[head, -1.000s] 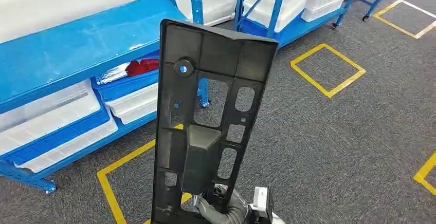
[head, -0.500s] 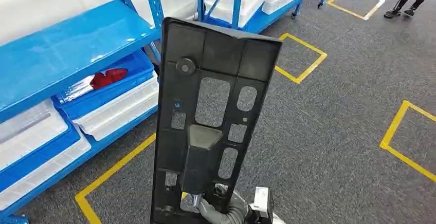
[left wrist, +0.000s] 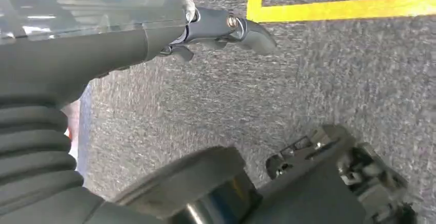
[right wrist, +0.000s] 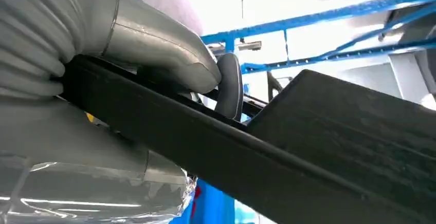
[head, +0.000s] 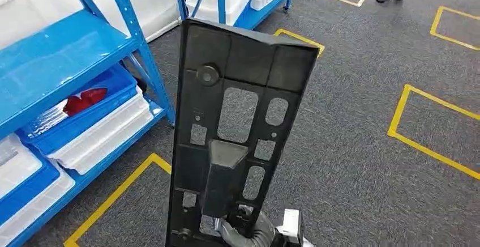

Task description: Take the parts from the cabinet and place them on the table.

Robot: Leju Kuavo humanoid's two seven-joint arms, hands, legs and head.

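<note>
1. The right hand (head: 249, 233) grips a long black plastic part (head: 238, 128) by its lower end and holds it upright in front of the head view; the part's upper edge stands well above the floor markings behind it.
2. In the right wrist view, the thumb and the fingers (right wrist: 229, 85) clamp the flat edge of the part from both sides, so the hold looks firm.
3. The left hand (left wrist: 226, 29) hangs over the grey carpet (head: 362, 162) with nothing in it; its fingers seem loosely curled, but whether they are spread or closed cannot be told.
4. The blue cabinet (head: 68, 49) stands off to the left, with white bins (head: 102, 136) and a blue tray holding a red item (head: 79, 102) on its lower shelf.
5. The step in hand appears to be the carry: the part is out of the cabinet and not yet set down.
6. No table is in sight, so the next move calls for bringing one into view, then lowering the part flat onto it before letting go.
7. A tall part gripped at one end could swing or twist in the grasp.
</note>
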